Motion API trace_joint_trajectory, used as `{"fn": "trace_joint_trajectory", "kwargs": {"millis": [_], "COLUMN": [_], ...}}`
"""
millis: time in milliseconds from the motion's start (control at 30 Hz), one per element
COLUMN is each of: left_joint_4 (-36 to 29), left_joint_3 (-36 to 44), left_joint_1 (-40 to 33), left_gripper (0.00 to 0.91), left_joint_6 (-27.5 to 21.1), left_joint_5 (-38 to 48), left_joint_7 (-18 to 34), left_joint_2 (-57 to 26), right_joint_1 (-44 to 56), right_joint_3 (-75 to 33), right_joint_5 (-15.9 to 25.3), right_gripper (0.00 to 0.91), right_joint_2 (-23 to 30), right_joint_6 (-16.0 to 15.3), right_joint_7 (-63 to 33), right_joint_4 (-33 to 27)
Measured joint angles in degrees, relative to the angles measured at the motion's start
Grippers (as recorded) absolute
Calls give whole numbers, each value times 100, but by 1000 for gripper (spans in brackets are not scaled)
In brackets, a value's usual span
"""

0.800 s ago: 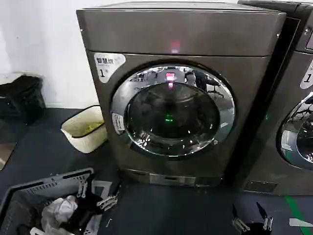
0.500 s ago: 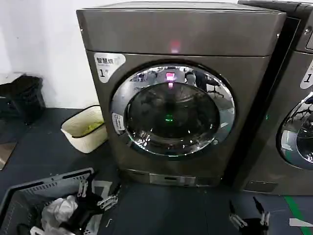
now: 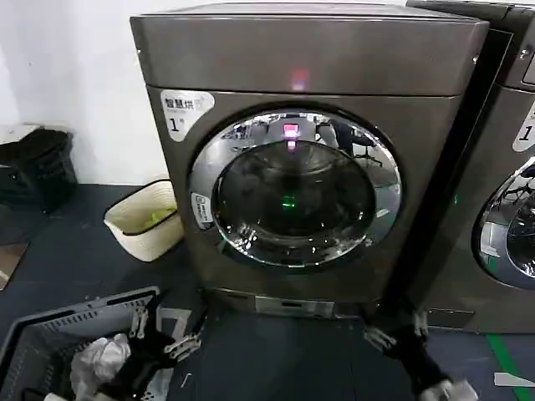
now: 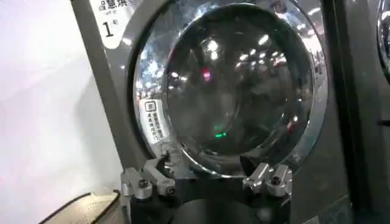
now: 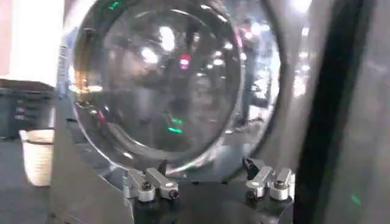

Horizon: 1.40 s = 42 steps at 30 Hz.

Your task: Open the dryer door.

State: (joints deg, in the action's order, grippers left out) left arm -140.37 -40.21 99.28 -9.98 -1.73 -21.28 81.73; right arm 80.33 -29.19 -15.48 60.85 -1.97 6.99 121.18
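Left tool (image 3: 171,334) is parked low by the basket (image 3: 50,334), released. Door (image 3: 294,188) is seen shut, centred on the dryer (image 3: 334,50) front. Right tool (image 3: 393,330), released, sits below the door's right rim and is judged nearer.

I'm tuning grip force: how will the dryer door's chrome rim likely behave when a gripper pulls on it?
The dryer door is shut, and its chrome rim looks polished and mirror-like, so fingers would probably slip on it. It seems rigid, likely swinging as one piece rather than flexing. The right gripper is open, low beside the dryer; the left gripper is open, low too.
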Motion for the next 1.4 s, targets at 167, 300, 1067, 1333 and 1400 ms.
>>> {"fn": "trace_joint_trajectory", "kwargs": {"millis": [167,300,1067,1333,1400], "left_joint_4": [-101,-168,-323,-352,-353], "left_joint_3": [-35,-36,-58,-64,-64], "left_joint_1": [125,201,360,396,398], "left_gripper": [907,907,907,907,907], "left_joint_6": [20,57,175,178,180], "left_joint_5": [-35,-83,-187,-207,-213], "left_joint_7": [1,2,-16,-18,-20], "left_joint_2": [28,90,206,218,228], "right_joint_1": [-928,-1683,-4244,-4702,-4786], "right_joint_3": [702,1221,3103,3511,3595], "right_joint_5": [-363,-579,-1156,-1176,-1191], "right_gripper": [907,907,907,907,907], "right_joint_2": [-364,-578,-574,-443,-423], "right_joint_6": [-126,-127,-74,-70,-82], "right_joint_7": [12,107,467,497,497], "right_joint_4": [-279,-573,-2058,-2317,-2347]}}
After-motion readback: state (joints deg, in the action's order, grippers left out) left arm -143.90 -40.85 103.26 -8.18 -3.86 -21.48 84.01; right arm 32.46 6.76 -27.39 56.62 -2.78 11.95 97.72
